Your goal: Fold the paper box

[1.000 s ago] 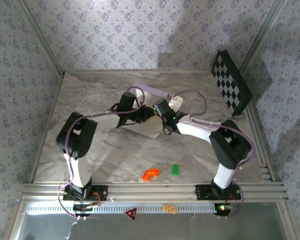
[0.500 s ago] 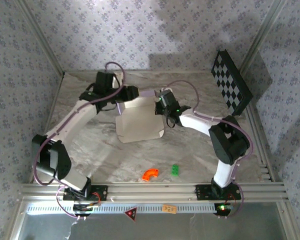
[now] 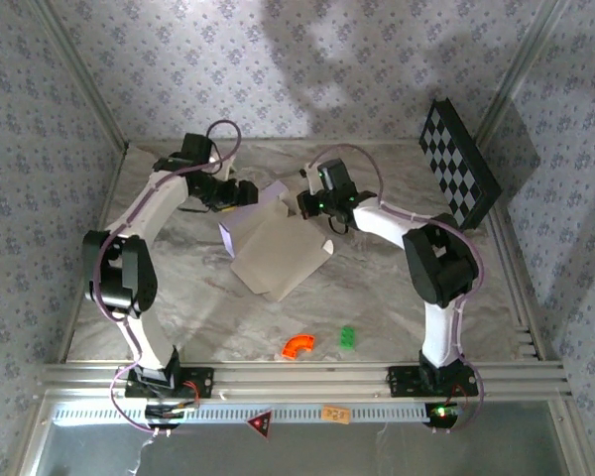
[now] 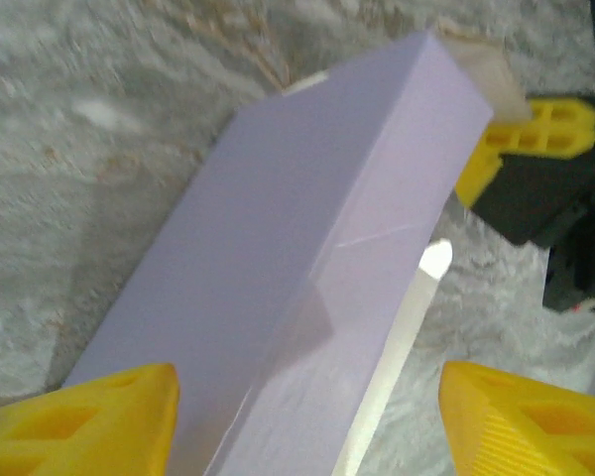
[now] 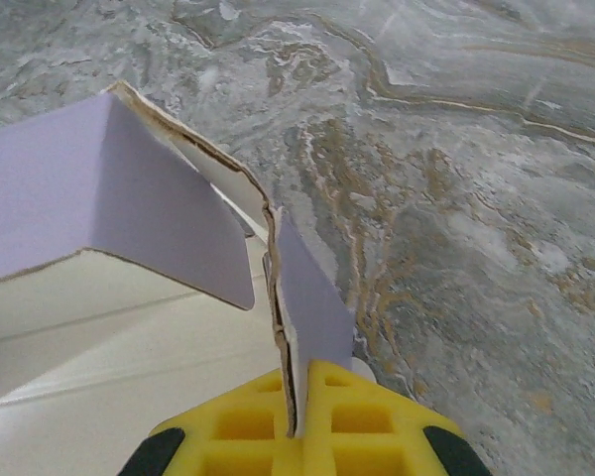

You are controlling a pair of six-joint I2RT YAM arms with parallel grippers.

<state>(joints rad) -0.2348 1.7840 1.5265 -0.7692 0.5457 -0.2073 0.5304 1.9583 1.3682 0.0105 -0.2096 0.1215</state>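
The left hand has its fingers spread apart, one on either side of the lilac edge of the paper box, which lies mid-desk between the two arms. The right hand is clamped on an upright flap at the box's far right corner.

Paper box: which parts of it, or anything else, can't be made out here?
- Top view: far edge of the paper box partly hidden under the left hand and right hand.
- Left wrist view: box's near end cut off by the bottom edge; picture blurred.
- Right wrist view: box's left part runs off the frame.
- Top view: orange piece and green piece too small to identify.
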